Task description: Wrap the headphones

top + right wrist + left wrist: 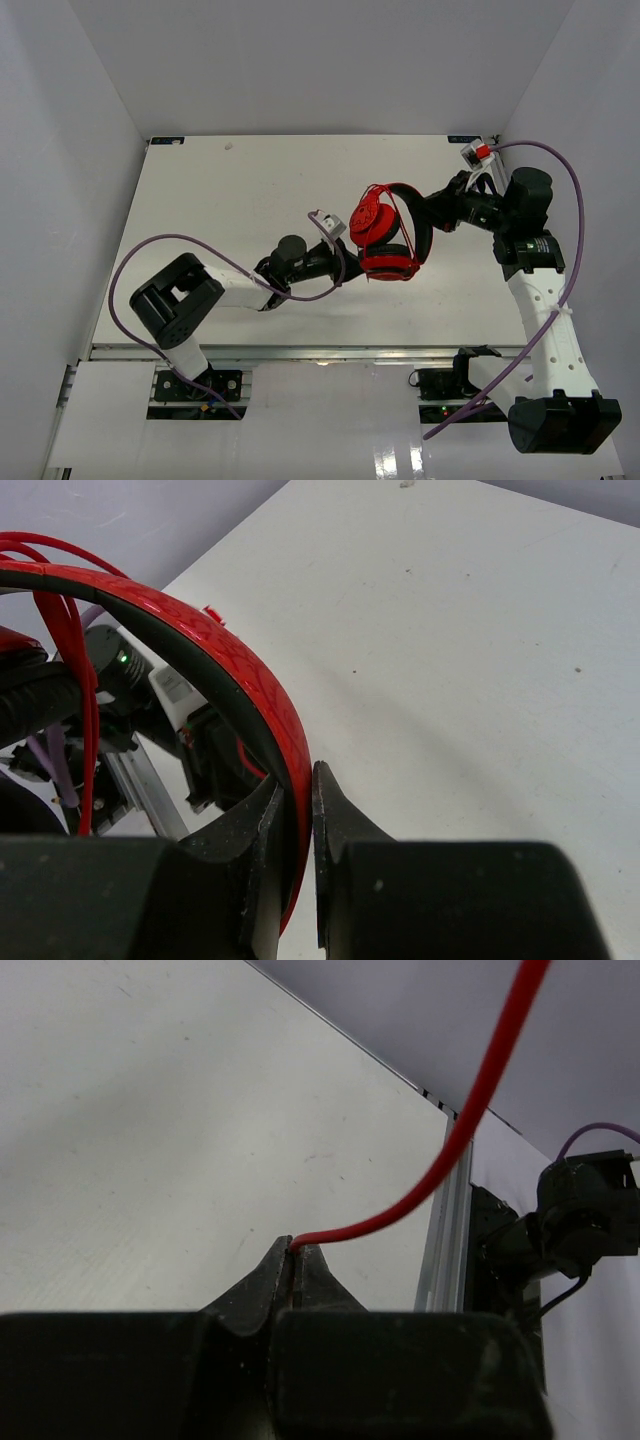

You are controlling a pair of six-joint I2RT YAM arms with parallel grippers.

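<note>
From overhead, the headphones [388, 235] sit right of the table's [230, 190] centre, caught between the two arms. That view won't settle either grip, so go to the wrist cameras.

Left wrist: the left claw [293, 1250] is pinched tight on the thin red cable [440, 1165], which leaves the fingertips and sweeps up and away to the right, out of the top of the picture.

Right wrist: the right claw [298, 780] is clamped on the glossy red headband [230, 670], one finger on each face of the band. Several turns of cable are draped over the band at the far left of that view. Only the overhead shows both earcups [372, 222].

Around them: purple robot cables [150, 245] loop off each arm, one curling close beside the left wrist. In the right wrist view the headband blocks only part of the left arm behind it; a small green light [122, 658] peeps through under the arch. In the left wrist view the claw's own black body fills the bottom of the picture.

Orientation: the band bows out to the right, toward the right arm. The two cups lie on the left side, one farther and one nearer, so the long axis runs roughly near to far. I cannot tell whether the nearer cup touches the table.
</note>
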